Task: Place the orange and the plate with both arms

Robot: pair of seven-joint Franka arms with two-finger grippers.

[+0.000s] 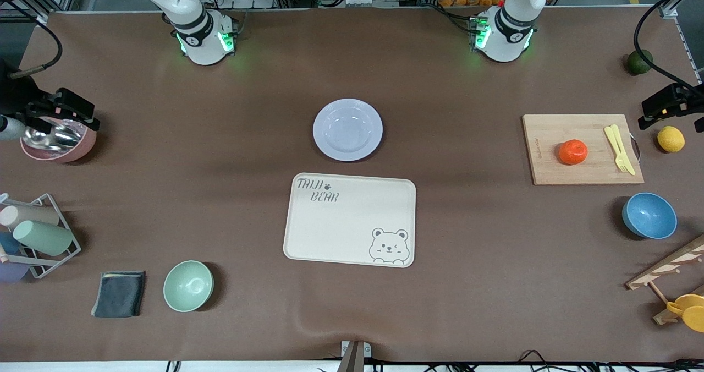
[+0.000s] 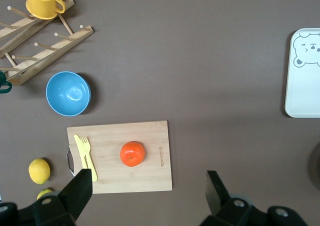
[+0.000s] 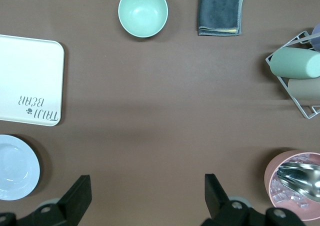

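Clearly nothing has been picked up yet: both arms hang high at the ends of the table, and the job is at its very first step. The left gripper [image 2: 147, 196] is up over the table toward the left arm's end, near the cutting board [image 1: 583, 149], with its jaws spread wide and nothing between them. The right gripper [image 3: 147, 196] is up over bare table toward the right arm's end, by the pink bowl [image 1: 58, 141], jaws likewise wide and empty. The orange [image 1: 572, 152] sits on the board beside a yellow fork [image 1: 619, 148], apart from it. The plate [image 1: 347, 129] lies bare in the middle of the table, just farther from the front camera than the tray [image 1: 350, 219] and not touching it. Judging by the layout, the tray is the likely goal for both things. Next, I would expect the left arm to drop over the orange and close on it across its width, keeping clear of the fork, while the right arm reaches inward for the plate's rim. The plate is shallow and lies flat, so a finger must get under its edge; that looks the harder grasp.
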